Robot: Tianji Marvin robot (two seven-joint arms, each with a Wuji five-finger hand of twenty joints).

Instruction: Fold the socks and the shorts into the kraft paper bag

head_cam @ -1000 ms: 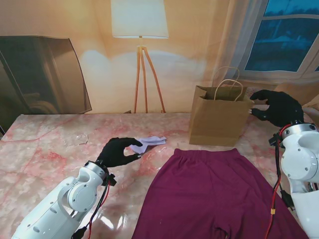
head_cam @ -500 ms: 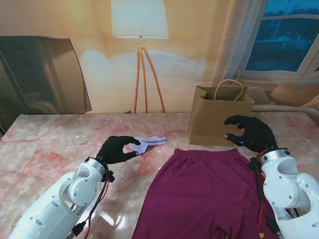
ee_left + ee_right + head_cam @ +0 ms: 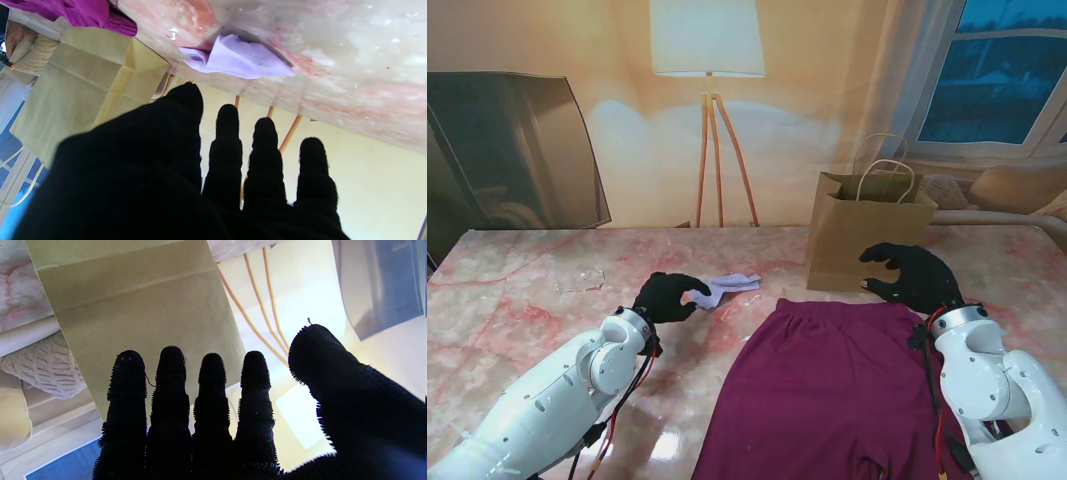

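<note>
Both hands empty at this moment. Left hand [image 3: 665,297] hovered just short of the lilac sock [image 3: 730,286], fingers [image 3: 265,143] spread and lightly curled, nothing held; the wrist view showed a clear gap between fingertips and cloth. Right hand [image 3: 914,277] hung spread over the waistband edge of the maroon shorts [image 3: 842,385], fingers apart, right in front of the kraft paper bag [image 3: 864,243], which stood upright on the marble table [image 3: 517,300] beyond the shorts.

Risks, as judged:
- Sock lay bunched and thin; a shallow pinch could slide it along the glossy top rather than lift it.
- Right hand sat near the bag wall; a forward reach could knock the light bag over.
- Shorts lay unfolded; grabbing one layer might drag them crooked.
</note>
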